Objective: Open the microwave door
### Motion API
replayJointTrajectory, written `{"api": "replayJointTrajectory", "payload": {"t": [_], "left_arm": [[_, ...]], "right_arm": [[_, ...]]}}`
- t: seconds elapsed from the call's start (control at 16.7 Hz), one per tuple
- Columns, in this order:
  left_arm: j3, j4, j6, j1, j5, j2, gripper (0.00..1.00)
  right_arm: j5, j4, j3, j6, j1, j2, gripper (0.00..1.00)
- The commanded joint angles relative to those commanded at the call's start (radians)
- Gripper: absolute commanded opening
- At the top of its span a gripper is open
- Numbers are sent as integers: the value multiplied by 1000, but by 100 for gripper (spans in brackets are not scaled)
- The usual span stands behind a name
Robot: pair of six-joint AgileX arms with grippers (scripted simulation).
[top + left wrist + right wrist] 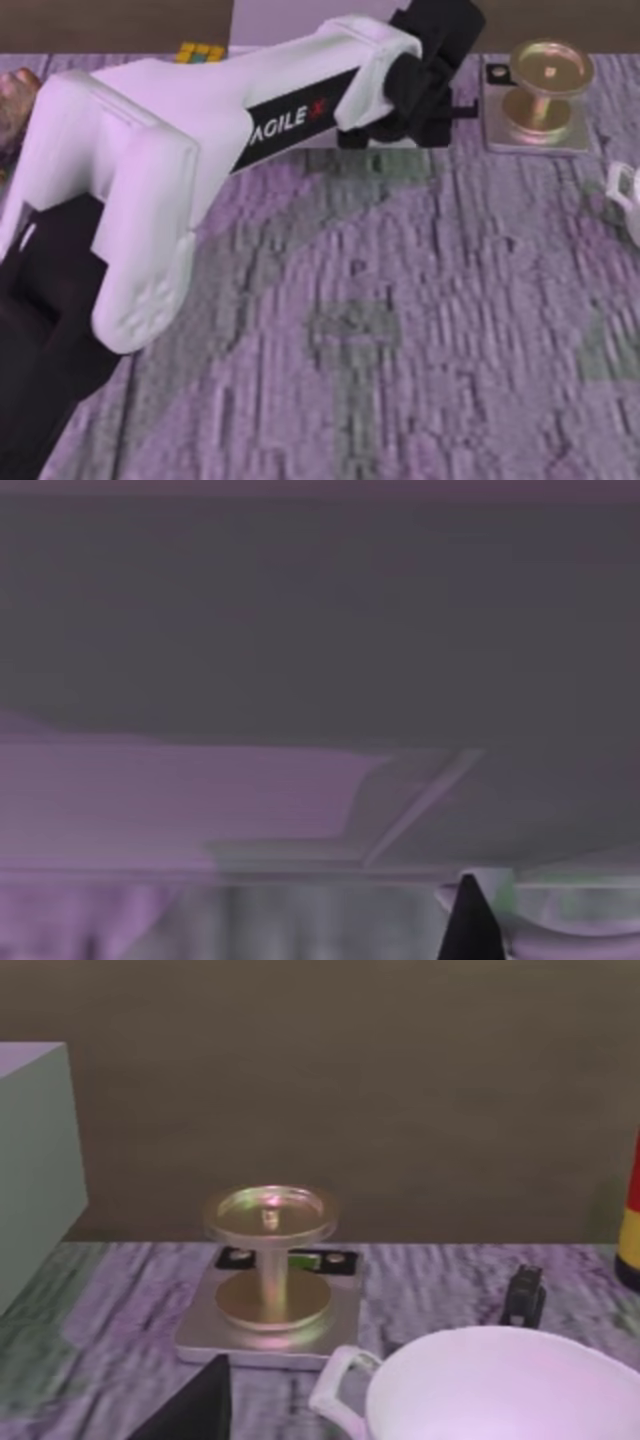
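Left arm point(200, 140) stretches diagonally from the table's left edge up to the far side, with the left gripper point(440, 75) at the front of the microwave point(290, 20). Only a slice of the microwave's pale top shows in the top view, at the far edge, mostly hidden under the arm. In the right wrist view its side wall point(35, 1170) sits left of the scale.

Left wrist view is nearly filled by a flat grey-lavender surface at very close range, probably the microwave door point(320, 630), though it is too close to be sure. One dark fingertip point(470, 920) pokes in at the edge. Can't tell whether the left fingers are spread or pressed together; the handle isn't identifiable.

Gold scale point(540, 95) on its square base stands on the table just right of the left gripper. Small multicoloured cube point(200, 52) at the far edge, left of the microwave. Table point(400, 350) is purple-grey wood grain.

Right arm is parked at the table's right edge, not visible in the top view. A white handled bowl point(500, 1390) fills the near part of the right wrist view, with a small dark object point(525, 1295) beyond it. Right finger state: can't tell.
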Motion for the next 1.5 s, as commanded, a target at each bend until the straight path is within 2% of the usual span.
{"api": "replayJointTrajectory", "payload": {"t": [0.48, 0.54, 0.96, 1.5], "left_arm": [[0, 0, 0, 0, 0, 0, 0], [-62, -7, -1, -38, 9, -29, 0], [-203, 78, -29, -33, -20, -112, 0], [-206, 80, -30, -33, -20, -114, 0]], "right_arm": [[0, 0, 0, 0, 0, 0, 100], [0, 0, 0, 0, 0, 0, 100], [0, 0, 0, 0, 0, 0, 100], [0, 0, 0, 0, 0, 0, 100]]}}
